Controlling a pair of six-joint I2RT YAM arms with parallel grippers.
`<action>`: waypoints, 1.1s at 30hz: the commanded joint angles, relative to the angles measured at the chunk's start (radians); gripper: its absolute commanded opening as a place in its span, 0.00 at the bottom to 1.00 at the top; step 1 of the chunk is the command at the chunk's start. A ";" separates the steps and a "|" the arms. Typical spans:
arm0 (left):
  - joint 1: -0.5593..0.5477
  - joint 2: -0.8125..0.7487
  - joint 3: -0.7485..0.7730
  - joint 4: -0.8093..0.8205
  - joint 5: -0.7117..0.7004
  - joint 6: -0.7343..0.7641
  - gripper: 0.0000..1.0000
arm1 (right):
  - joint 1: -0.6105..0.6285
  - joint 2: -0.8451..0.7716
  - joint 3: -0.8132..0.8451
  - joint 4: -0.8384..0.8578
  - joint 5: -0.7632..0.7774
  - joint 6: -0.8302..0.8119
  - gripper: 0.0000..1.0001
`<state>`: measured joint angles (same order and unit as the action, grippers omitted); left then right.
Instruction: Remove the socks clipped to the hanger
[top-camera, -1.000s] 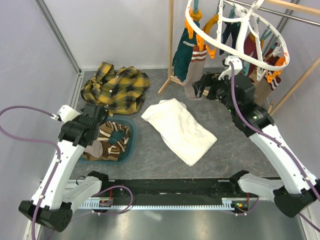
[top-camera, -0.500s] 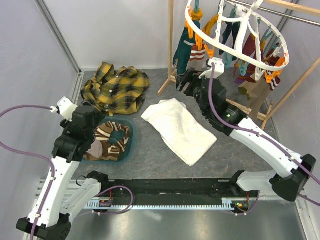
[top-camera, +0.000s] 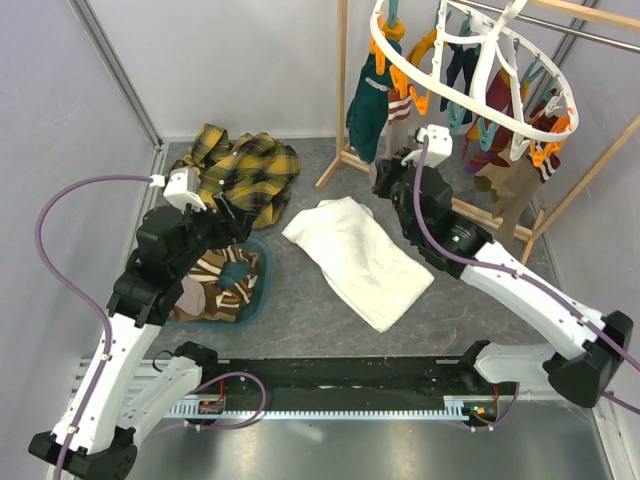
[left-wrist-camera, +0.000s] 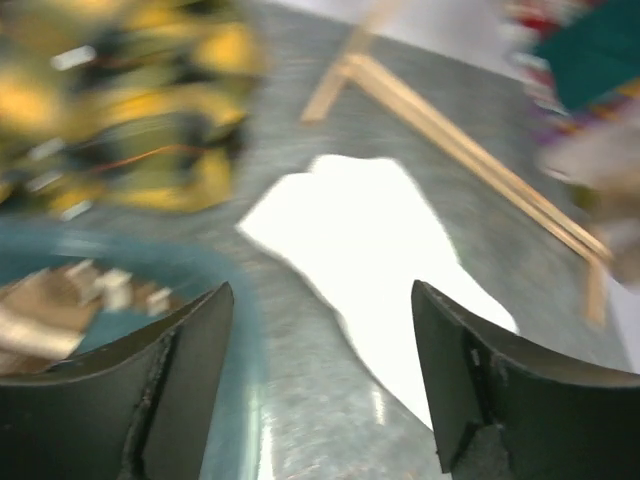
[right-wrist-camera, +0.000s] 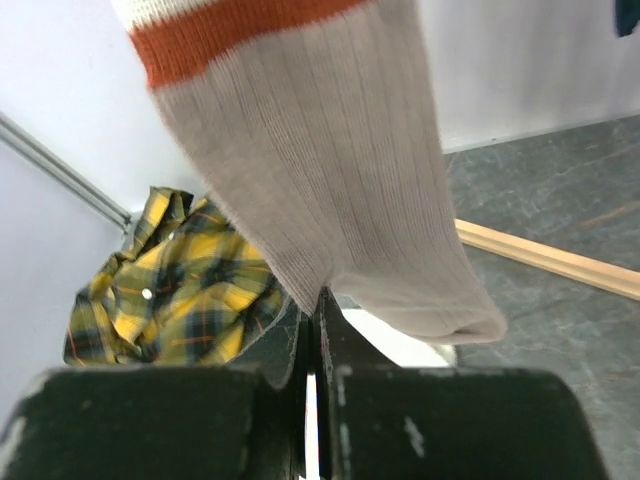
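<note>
The right pincer (right-wrist-camera: 318, 300) is clamped on the lower edge of the tan ribbed orange-banded sock (right-wrist-camera: 320, 150) hanging from the white oval plastic hanger (top-camera: 478, 108), while the left pincer (left-wrist-camera: 322, 290) gapes empty near a teal basin (top-camera: 262, 262) holding brown-striped socks (top-camera: 215, 272).

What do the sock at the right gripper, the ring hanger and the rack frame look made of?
Sock: ribbed knit fabric, matte tan with an orange band; vertical ribs show.
Hanger: likely white plastic, smooth, with moulded bars.
Rack frame: probably unpainted wood, by its pale tan colour and square edges.
</note>
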<state>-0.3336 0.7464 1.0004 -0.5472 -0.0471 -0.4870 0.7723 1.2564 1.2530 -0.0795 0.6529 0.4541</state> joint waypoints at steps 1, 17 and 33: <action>-0.042 0.002 0.030 0.257 0.260 0.113 0.81 | 0.002 -0.115 -0.096 0.064 -0.067 -0.072 0.00; -0.200 0.516 0.650 0.470 0.276 0.062 0.80 | 0.002 -0.229 -0.168 0.069 -0.265 -0.164 0.00; -0.438 0.893 1.015 0.529 0.231 0.134 0.78 | 0.002 -0.209 -0.175 0.099 -0.277 -0.190 0.00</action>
<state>-0.7406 1.5925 1.8965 -0.0719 0.2153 -0.4091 0.7723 1.0473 1.0866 -0.0422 0.3866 0.2718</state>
